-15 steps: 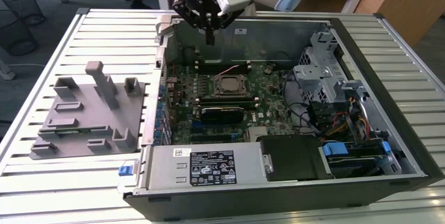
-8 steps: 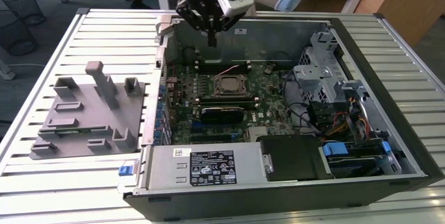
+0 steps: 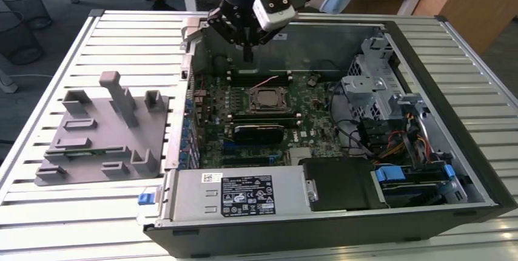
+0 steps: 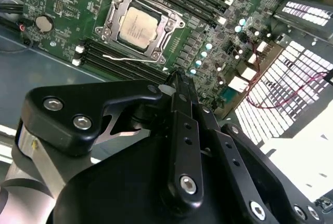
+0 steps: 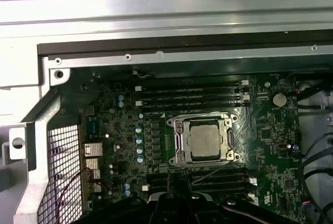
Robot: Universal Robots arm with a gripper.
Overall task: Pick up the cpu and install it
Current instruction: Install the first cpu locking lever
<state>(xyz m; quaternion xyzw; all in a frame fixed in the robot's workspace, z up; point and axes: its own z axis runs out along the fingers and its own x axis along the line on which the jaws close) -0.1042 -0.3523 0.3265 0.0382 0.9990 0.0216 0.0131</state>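
In the exterior view the gripper (image 3: 247,53) hangs at top centre, fingers pressed together and empty, above the motherboard (image 3: 312,106); the cpu (image 3: 265,99) sits mid-frame. In both wrist views the cpu (image 4: 138,26) (image 5: 204,140) lies seated in the socket frame (image 4: 111,25), apart from the gripper (image 4: 174,76).

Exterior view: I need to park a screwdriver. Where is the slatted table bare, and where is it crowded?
Bare: the white slatted metal table beyond the grey plastic fixture plate, and its near corner at the exterior view's left. Crowded: inside the open black computer case.
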